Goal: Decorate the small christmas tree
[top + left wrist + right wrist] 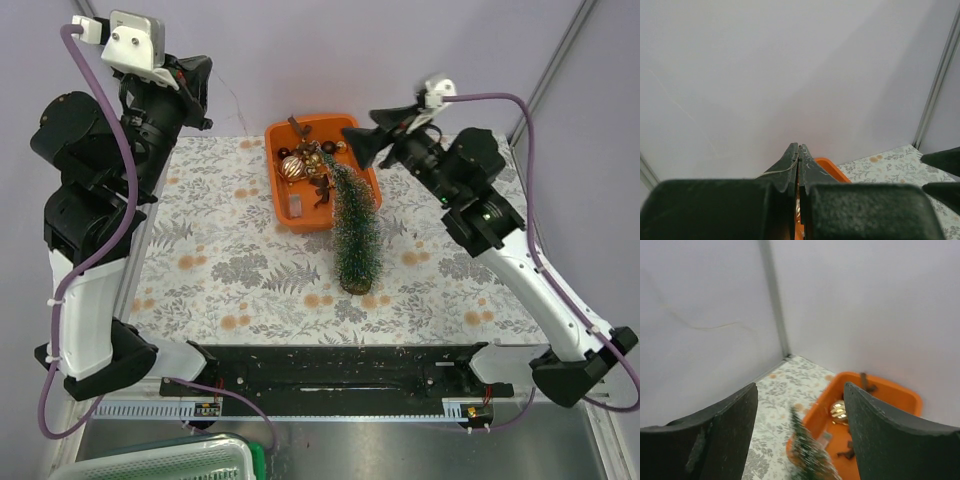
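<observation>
The small christmas tree [356, 225] stands on its wooden slice base [353, 285] mid-table, its tip leaning toward the orange tray [283, 212]. The tray holds a gold ball [291, 167] and several dark ornaments. My right gripper [355, 145] is open and empty, hovering over the tray's right rim beside the tree top. In the right wrist view, the gripper [800, 390] frames the tree [810, 452], the tray [900, 395] and the gold ball [838, 410]. My left gripper [200, 95] is raised at the back left. Its jaws [798, 150] are shut, pinching a thin thread [775, 172].
A leaf-print tablecloth [230, 250] covers the table. Grey walls stand close behind and at the sides, with a corner post [774, 300]. A black rail [340, 370] runs along the near edge. A green and white basket [170, 462] sits at the bottom left.
</observation>
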Tool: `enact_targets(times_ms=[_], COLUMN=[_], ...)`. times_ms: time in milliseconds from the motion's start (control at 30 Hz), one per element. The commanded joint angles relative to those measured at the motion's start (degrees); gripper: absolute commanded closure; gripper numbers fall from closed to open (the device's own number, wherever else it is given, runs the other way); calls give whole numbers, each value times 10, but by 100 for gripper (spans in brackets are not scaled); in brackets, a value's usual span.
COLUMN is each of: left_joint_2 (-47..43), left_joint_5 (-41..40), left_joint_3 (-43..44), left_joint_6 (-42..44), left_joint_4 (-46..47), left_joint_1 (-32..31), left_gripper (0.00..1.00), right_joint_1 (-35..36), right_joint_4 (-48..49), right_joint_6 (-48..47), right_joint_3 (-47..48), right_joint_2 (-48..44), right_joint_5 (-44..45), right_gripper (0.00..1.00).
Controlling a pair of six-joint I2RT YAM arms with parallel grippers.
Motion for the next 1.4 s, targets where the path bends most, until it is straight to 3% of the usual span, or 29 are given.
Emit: enact_targets(times_ms=[0, 267, 533, 700, 900, 1233, 1333, 1367], left_joint_2=[-6, -17, -21, -31, -47, -61, -62, -62], left_joint_5=[-8, -16, -22, -25, -33, -35, -35, -35], left_joint_3=[-3, -7, 15, 13, 1, -3, 0, 1], left_joint_6=[24, 40, 38, 43, 42, 36, 37, 36], left_joint_4=[21, 34, 37, 38, 38, 33, 33, 33], left_joint_1=[-5, -6, -6, -6, -6, -5, -5, -4], left_gripper=[100, 100, 100, 100, 100, 100, 100, 100], right_joint_1=[75, 169, 176, 179, 179, 179, 179, 179], right_joint_4=[-75, -160, -207, -209, -189, -125, -108, -103], right_joint_6=[-143, -237, -192, -160, -148, -135, -131, -131], right_joint_3=[104, 269, 445, 511, 535, 505, 494, 490], right_joint_2=[67, 226, 416, 488, 516, 478, 471, 468], right_joint_5=[-69, -51, 47, 29, 69, 54, 39, 40], right_gripper=[22, 19, 27, 30, 51, 85, 100, 100])
